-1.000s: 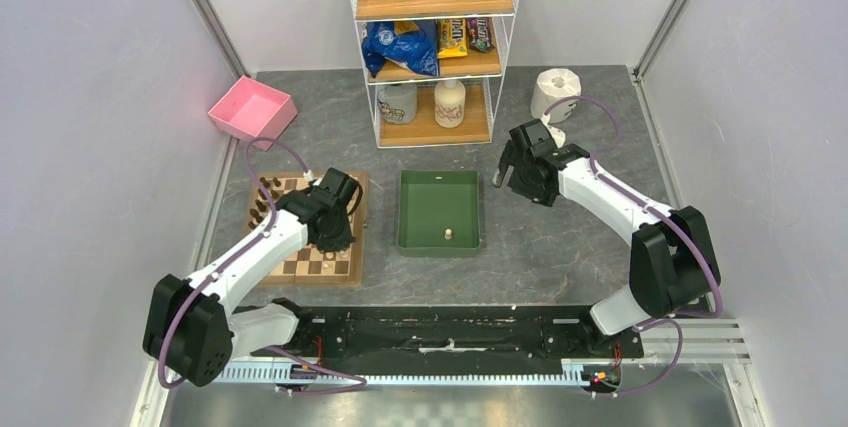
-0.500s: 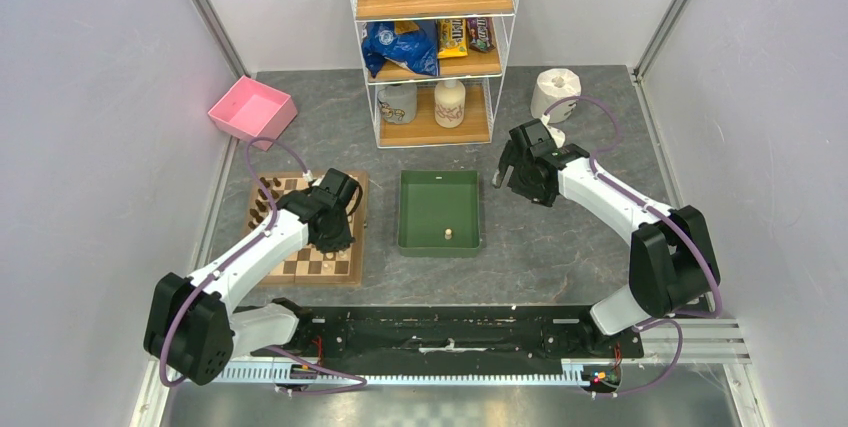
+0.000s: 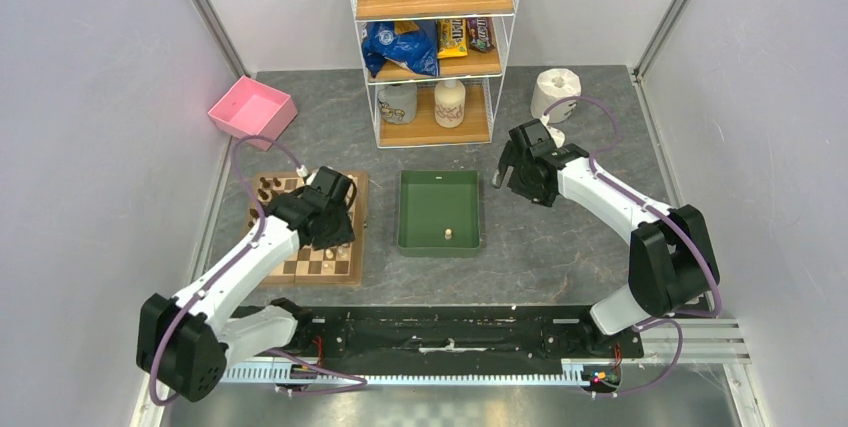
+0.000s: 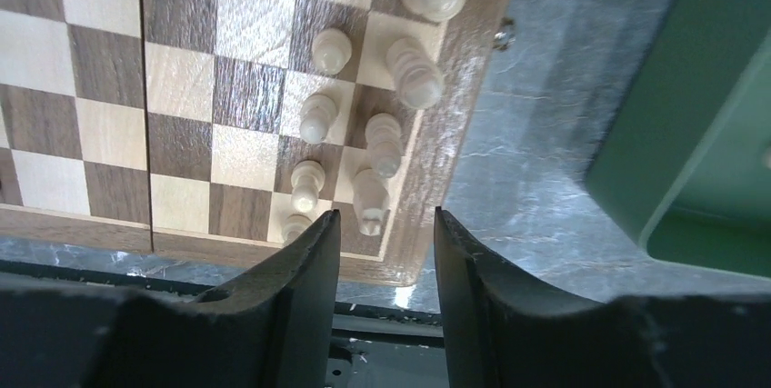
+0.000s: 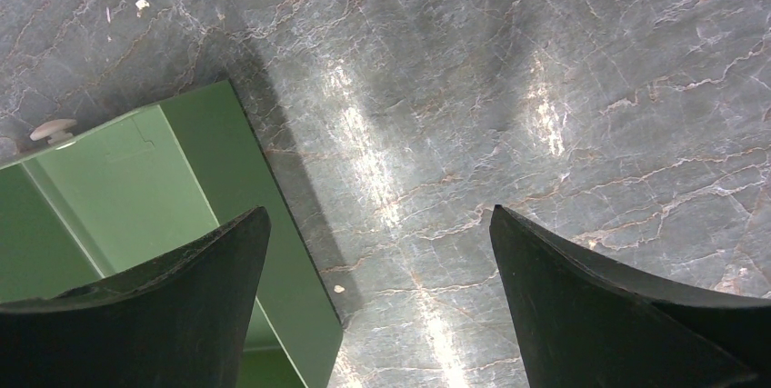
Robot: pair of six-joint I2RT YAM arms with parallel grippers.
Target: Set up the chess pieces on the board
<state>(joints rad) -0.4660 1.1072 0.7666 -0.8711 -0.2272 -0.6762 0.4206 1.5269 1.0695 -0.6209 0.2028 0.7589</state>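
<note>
The board [image 3: 312, 267] lies at the left of the table. Dark chess pieces [image 3: 264, 191] stand along its far left edge. In the left wrist view several pale chess pieces [image 4: 414, 70] stand in two rows along the edge of the board [image 4: 109, 134] nearest the tray. My left gripper [image 3: 334, 225] hovers over that edge. This left gripper [image 4: 385, 217] is open with nothing between its fingers, and a pale piece [image 4: 370, 199] stands just beyond the tips. My right gripper [image 3: 506, 175] hangs open and empty, seen wide apart [image 5: 379, 213] over bare table beside the tray.
A green tray [image 3: 415, 209] sits mid-table holding one pale piece [image 3: 449, 234]. A pink bin [image 3: 251, 110], a wire shelf [image 3: 434, 47] and a paper roll [image 3: 555, 92] stand at the back.
My left gripper has opened and the left arm has shifted slightly toward the far left over the board. The right arm has not moved.
</note>
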